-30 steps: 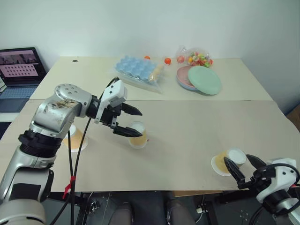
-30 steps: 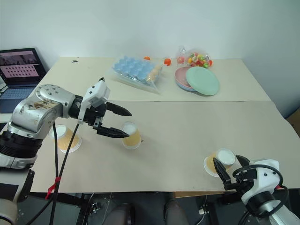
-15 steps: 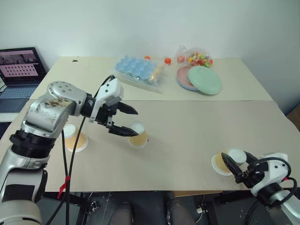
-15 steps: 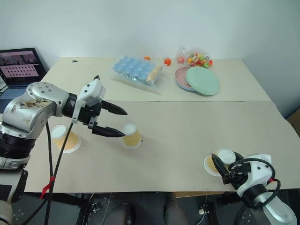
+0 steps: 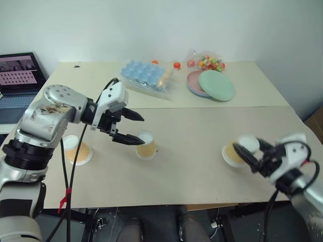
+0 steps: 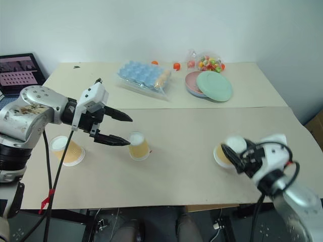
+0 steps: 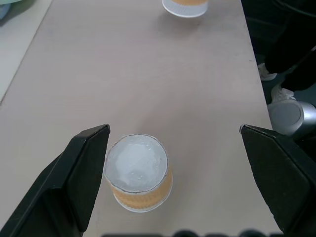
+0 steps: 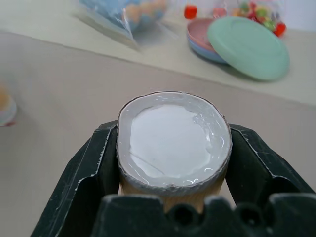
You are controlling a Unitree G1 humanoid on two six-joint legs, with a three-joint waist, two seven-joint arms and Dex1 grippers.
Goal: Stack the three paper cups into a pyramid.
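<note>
A: Three cups, all upside down. Right gripper point(image 8: 173, 163) is now clamped on the right-hand cup point(image 5: 237, 149) — a second ago its fingers stood apart around it at the table's point(image 5: 202, 136) near edge.

B: Lifted?

A: Looks raised off the surface and carried inward; one cup is in hand for stacking, I judge.

B: Left side?

A: Left gripper point(image 5: 135, 128) fingers wide apart, one just beside the middle cup point(image 5: 146, 145), not gripping — unchanged. Far-left cup point(image 5: 76, 149) stands well apart, so the pyramid's base isn't set yet.
</note>
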